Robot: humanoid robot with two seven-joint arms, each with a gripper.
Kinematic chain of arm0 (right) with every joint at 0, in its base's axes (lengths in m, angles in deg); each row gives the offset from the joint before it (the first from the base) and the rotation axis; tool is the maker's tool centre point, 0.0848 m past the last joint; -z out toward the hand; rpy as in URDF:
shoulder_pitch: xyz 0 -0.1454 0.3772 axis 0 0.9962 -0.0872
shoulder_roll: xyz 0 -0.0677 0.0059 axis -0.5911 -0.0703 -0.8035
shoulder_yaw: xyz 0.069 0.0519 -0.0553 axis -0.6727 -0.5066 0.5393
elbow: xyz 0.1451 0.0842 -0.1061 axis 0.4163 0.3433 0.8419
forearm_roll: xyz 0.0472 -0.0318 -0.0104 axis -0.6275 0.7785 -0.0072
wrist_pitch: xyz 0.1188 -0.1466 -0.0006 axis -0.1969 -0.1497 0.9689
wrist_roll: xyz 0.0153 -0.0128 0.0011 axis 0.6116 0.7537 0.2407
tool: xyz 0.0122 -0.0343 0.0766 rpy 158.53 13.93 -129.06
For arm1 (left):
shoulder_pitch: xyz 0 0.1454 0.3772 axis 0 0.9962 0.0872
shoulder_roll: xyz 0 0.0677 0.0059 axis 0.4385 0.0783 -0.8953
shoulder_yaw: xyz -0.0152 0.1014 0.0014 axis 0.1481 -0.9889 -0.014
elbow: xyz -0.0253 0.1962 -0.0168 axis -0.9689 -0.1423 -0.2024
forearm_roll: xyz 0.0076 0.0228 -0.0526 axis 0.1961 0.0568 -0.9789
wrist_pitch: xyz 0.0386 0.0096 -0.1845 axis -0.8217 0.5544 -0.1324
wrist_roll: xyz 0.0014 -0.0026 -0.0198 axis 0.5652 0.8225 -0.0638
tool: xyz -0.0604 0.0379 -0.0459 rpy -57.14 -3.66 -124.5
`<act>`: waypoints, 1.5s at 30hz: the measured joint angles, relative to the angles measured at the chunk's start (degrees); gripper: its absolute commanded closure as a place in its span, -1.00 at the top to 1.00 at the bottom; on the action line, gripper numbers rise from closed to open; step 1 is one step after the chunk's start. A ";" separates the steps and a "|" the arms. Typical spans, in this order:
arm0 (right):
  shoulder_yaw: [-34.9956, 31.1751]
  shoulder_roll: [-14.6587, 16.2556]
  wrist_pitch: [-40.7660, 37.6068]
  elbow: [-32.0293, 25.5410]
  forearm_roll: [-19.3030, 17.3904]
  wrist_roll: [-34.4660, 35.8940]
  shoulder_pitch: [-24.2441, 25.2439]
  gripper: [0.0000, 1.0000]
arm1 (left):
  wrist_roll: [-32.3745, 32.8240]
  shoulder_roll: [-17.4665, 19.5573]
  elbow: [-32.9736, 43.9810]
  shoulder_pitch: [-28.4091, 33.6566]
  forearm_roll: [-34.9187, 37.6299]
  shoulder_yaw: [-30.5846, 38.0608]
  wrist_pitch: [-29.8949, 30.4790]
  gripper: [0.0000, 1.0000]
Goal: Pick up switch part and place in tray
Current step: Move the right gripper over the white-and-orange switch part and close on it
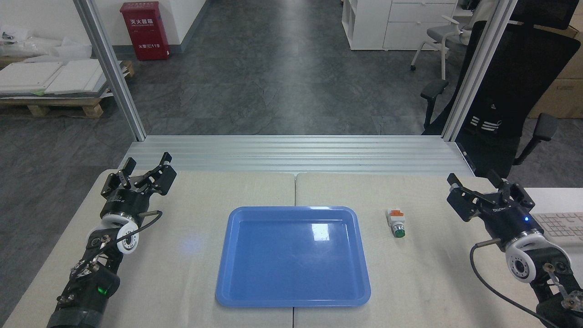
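Observation:
The switch part, white with an orange-red end and a green button, lies on the table just right of the blue tray. The tray sits in the middle of the table with nothing in it. My right gripper hovers open over the table's right side, well to the right of the switch and apart from it. At the far left corner of the table my left gripper stands open with nothing between its fingers.
A white keyboard lies at the right edge behind my right arm. An aluminium rail and two posts border the table's far side. A black office chair stands beyond the right post.

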 measured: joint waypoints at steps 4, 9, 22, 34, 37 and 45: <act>-0.10 -1.58 0.59 -0.78 0.11 -0.22 1.03 0.96 | 0.00 0.00 0.00 0.00 0.00 0.01 0.00 1.00; 0.20 -2.27 1.69 -0.75 0.22 -0.45 1.35 0.95 | 0.00 0.00 0.00 0.00 0.00 0.02 0.00 1.00; 13.74 -6.20 6.20 17.56 4.45 -0.90 -10.78 0.95 | 0.04 0.00 0.00 0.00 0.00 0.00 0.03 1.00; 18.99 -14.34 6.64 34.44 4.99 -0.50 -16.98 0.95 | 0.04 0.00 0.00 0.00 -0.01 0.00 0.04 1.00; 19.35 -15.04 6.89 35.86 5.09 -0.51 -17.30 0.95 | 0.04 0.00 0.00 -0.01 -0.01 0.00 0.04 1.00; 21.98 -15.44 9.26 38.91 5.43 -0.83 -17.61 0.32 | 0.04 0.00 0.00 -0.01 -0.01 0.00 0.04 1.00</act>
